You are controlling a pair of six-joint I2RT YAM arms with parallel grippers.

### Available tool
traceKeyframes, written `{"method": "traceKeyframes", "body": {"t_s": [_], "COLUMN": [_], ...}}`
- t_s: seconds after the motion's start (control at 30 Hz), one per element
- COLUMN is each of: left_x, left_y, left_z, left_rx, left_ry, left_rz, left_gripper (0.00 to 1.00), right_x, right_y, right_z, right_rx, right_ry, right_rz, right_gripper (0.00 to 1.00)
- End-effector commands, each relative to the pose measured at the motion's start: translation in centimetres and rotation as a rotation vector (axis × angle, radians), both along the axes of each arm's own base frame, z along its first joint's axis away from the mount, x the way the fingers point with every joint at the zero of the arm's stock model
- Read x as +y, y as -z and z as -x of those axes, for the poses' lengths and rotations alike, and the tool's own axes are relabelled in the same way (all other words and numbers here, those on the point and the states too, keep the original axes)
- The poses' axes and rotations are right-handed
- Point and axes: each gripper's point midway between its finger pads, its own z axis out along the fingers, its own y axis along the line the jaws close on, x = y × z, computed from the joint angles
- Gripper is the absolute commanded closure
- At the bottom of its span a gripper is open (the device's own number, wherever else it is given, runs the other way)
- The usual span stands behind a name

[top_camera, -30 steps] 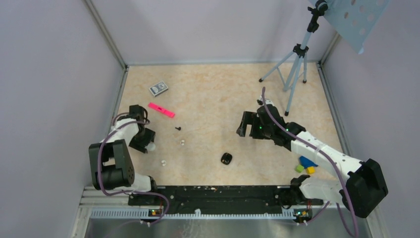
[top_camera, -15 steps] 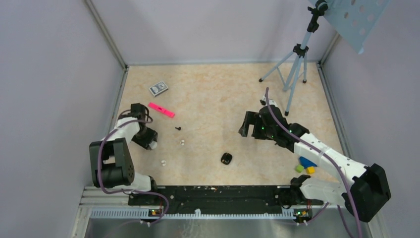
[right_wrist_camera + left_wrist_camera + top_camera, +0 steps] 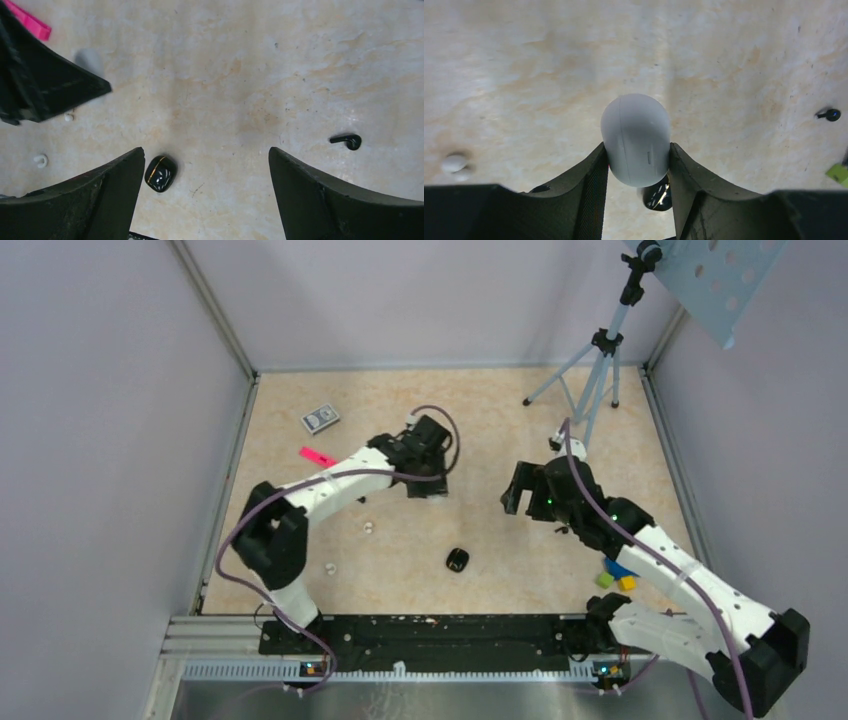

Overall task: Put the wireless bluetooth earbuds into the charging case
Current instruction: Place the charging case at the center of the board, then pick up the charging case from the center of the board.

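Charging case (image 3: 636,142): clamped in my left gripper (image 3: 636,160), mid-frame, seemingly held clear of the table (image 3: 480,420), likely to be carried toward the earbuds (image 3: 369,527). These lie loose at lower left. My right gripper (image 3: 207,175): fingers apart, empty.

The left gripper (image 3: 427,487) is seen reached out to mid-table, with the right gripper (image 3: 518,496) held apart to its right. One earbud (image 3: 369,527) and a second earbud (image 3: 329,567) are seen lying apart on the table (image 3: 470,410), left of a small black object (image 3: 457,560).
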Motion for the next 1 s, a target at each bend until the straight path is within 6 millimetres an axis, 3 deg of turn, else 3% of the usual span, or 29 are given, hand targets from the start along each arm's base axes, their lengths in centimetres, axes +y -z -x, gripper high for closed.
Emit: {"method": "traceKeyframes", "body": {"t_s": [0.0,0.17,0.27,0.37,0.43,0.57,0.73,0.87,0.97], "left_x": [-5.9,-8.5,-8.9,-8.0,-8.1,-8.6,-8.9,-8.2,-6.3], "left_y": [1.5,5.5,7.3,7.7,7.7,8.0,5.3,0.9,-1.9], "left_z": [0.9,3.2,4.5,4.6,4.9,5.4,5.0,4.1,3.4], "left_rx": [0.02,0.094,0.127,0.102,0.102,0.123,0.066,-0.017,-0.043], "left_ry": [0.156,0.254,0.26,0.217,0.219,0.241,0.232,0.227,0.219], "left_rz": [-0.045,-0.127,-0.159,-0.226,-0.209,-0.179,-0.126,-0.07,0.007], "left_gripper": [0.56,0.57,0.58,0.56,0.51,0.3,0.14,0.11,0.1], "right_x": [-2.9,-4.7,-5.7,-7.0,-7.4,-7.5,-7.1,-5.9,-4.4], "right_y": [-2.8,-2.9,-2.6,-3.0,-3.6,-4.5,-3.7,-2.7,-1.5], "right_z": [0.0,1.0,1.4,1.6,1.5,1.3,1.1,1.0,0.9], "right_rx": [-0.067,-0.07,-0.063,-0.091,-0.127,-0.173,-0.139,-0.101,-0.056], "right_ry": [0.114,0.189,0.265,0.34,0.364,0.38,0.372,0.326,0.262], "right_rz": [0.041,0.034,0.017,-0.007,-0.033,-0.067,-0.057,-0.051,-0.057], "right_gripper": [0.09,0.1,0.11,0.12,0.13,0.14,0.13,0.13,0.14]}}
